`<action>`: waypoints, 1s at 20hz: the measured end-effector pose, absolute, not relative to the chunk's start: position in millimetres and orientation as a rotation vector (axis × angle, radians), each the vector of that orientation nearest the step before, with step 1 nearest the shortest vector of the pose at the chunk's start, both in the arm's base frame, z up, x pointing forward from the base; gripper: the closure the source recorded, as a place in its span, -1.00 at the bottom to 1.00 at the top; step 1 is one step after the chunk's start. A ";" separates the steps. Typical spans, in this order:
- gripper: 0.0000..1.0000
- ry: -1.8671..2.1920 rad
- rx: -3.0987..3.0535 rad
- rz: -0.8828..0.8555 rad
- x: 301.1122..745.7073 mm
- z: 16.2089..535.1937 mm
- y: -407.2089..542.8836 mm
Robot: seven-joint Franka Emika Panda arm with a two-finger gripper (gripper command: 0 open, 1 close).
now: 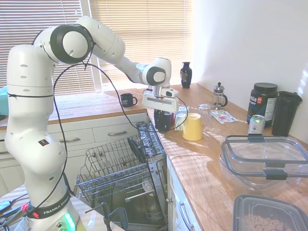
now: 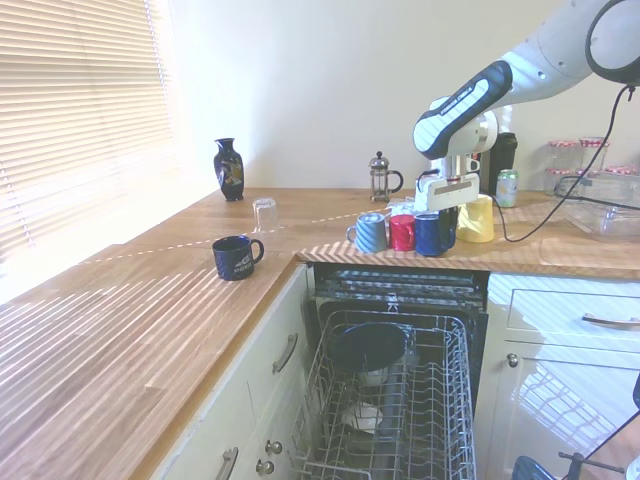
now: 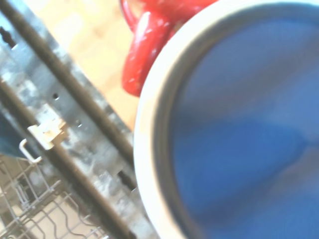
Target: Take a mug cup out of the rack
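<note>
Mug cup (image 2: 433,234) dark blue, rim apparently white; neighbouring mug (image 2: 402,232) red; next mug (image 2: 371,233) grey-blue; rack (image 2: 395,420) grey wire; worktop (image 2: 120,330) wood-grained.

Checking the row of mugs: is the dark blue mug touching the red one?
Touching: in the second exterior view the dark blue mug sits against the red mug, no gap.

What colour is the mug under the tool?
Dark blue mug, blue inside with a pale rim; clearest in the wrist view.

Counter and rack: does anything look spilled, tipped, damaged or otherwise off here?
Nothing spilled or broken. The gripper is at the dark blue mug, which stands upright on the counter edge beside the red mug, above the open rack. One clear glass stands upside down, which looks deliberate.
</note>
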State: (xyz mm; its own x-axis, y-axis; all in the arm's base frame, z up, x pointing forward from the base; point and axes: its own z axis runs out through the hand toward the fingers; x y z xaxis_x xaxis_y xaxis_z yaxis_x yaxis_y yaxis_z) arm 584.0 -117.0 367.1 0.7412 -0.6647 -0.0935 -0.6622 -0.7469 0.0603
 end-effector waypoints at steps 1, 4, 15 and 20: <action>1.00 -1.106 2.905 -0.173 587.6 365.6 -117.7; 1.00 -1.106 2.893 -0.183 595.2 362.1 -118.8; -1.00 -1.136 2.826 -0.194 602.4 361.1 -108.2; -1.00 -1.136 2.809 -0.192 603.7 358.5 -99.8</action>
